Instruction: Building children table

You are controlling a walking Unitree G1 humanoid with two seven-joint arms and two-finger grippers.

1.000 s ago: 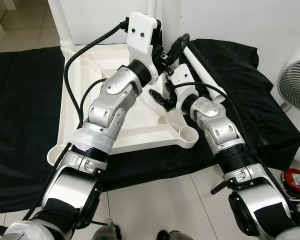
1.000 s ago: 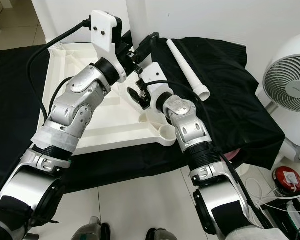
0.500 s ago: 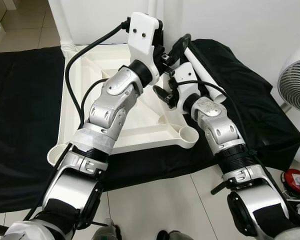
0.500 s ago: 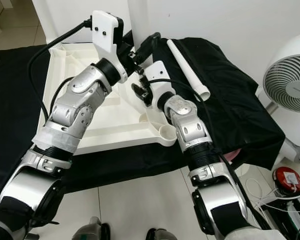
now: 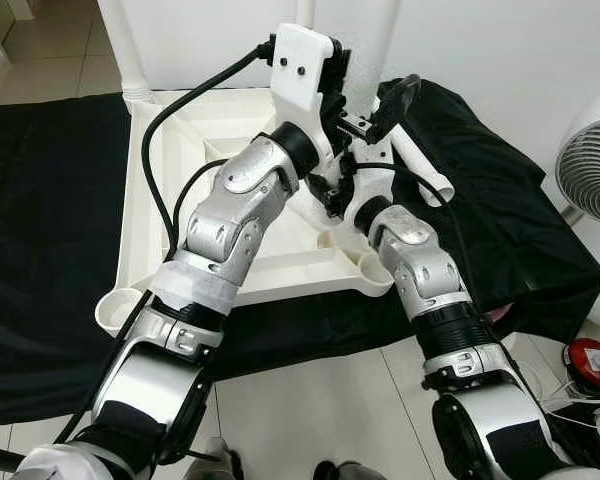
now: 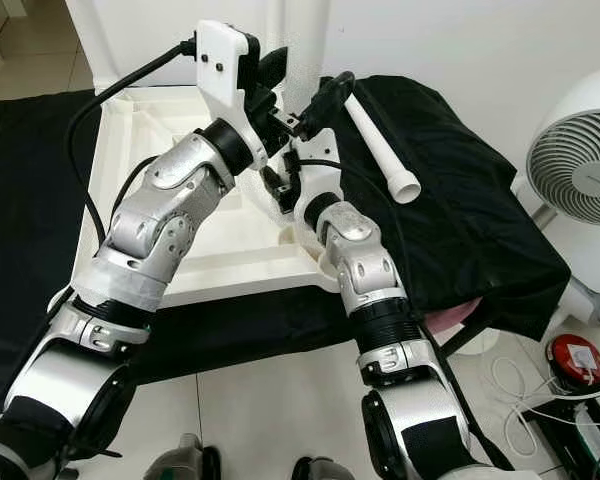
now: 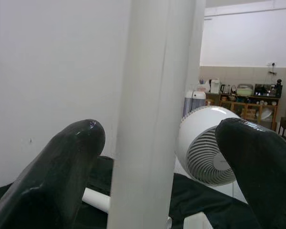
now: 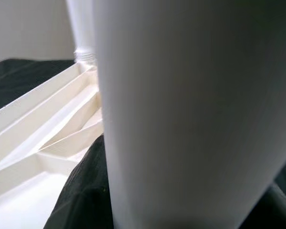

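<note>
A white children's table top (image 5: 180, 150) lies upside down on a black cloth (image 5: 40, 220) over a work table. A white leg (image 6: 307, 40) stands upright in its far right corner. My left gripper (image 6: 298, 85) is raised at another leg and open. In the left wrist view the leg (image 7: 152, 114) passes between the two black fingers (image 7: 62, 176) with a gap on each side. My right gripper (image 6: 275, 185) is lower, holding the same leg, partly hidden behind my left forearm. The right wrist view has this leg (image 8: 190, 114) very close. A loose leg (image 5: 420, 165) lies on the cloth to the right.
Another leg (image 5: 120, 50) stands at the far left corner. Open round sockets (image 5: 115, 310) mark the two near corners. A white fan (image 5: 595, 160) stands to the right and a red object (image 5: 590, 365) lies on the tiles. A white wall is just behind.
My left gripper has barely moved and now straddles the leg in my right gripper. My right arm has turned its gripper almost on the spot.
</note>
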